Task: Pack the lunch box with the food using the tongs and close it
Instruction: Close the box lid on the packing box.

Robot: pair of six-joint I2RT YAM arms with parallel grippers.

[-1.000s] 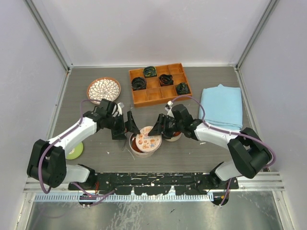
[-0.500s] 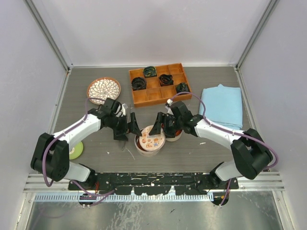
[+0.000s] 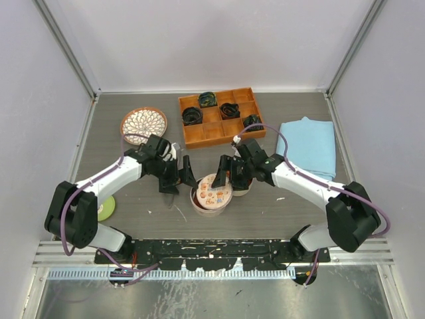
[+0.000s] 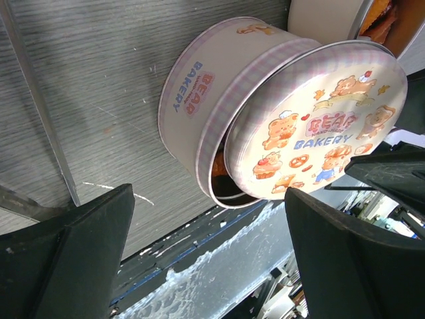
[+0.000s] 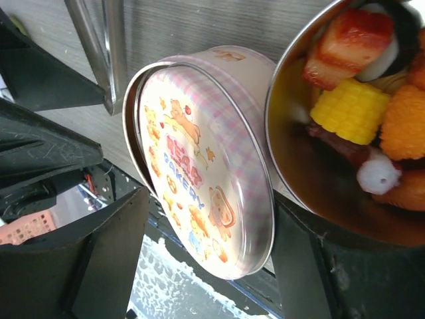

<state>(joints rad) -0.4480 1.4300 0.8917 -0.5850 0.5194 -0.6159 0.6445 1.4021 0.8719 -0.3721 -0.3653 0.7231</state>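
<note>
The lunch box is a round pink "Bear Bakery" tin (image 4: 192, 86) (image 3: 201, 203). Its lid (image 5: 199, 166) (image 4: 319, 126) (image 3: 214, 189) lies askew on it, leaving a dark gap at one edge. My right gripper (image 5: 211, 199) (image 3: 224, 176) is open and straddles the lid, with a gap on one side. My left gripper (image 4: 209, 193) (image 3: 180, 174) is wide open beside the tin, holding nothing. The food (image 5: 348, 106), yellow, red and orange chunks, sits in a metal bowl (image 5: 285, 153) (image 3: 242, 189) right of the tin. The tongs (image 4: 40, 113) (image 5: 109, 40) lie flat on the table left of the tin.
A wooden compartment tray (image 3: 255, 129) with dark coiled lumps stands at the back centre. A patterned plate (image 3: 143, 123) sits at the back left and a folded blue cloth (image 3: 305, 147) at the right. A green disc (image 3: 103, 211) lies beside the left arm.
My right gripper has opened and let go of the lid, which now rests tilted on the tin. The tin and lid have shifted slightly right. The left gripper stays open.
</note>
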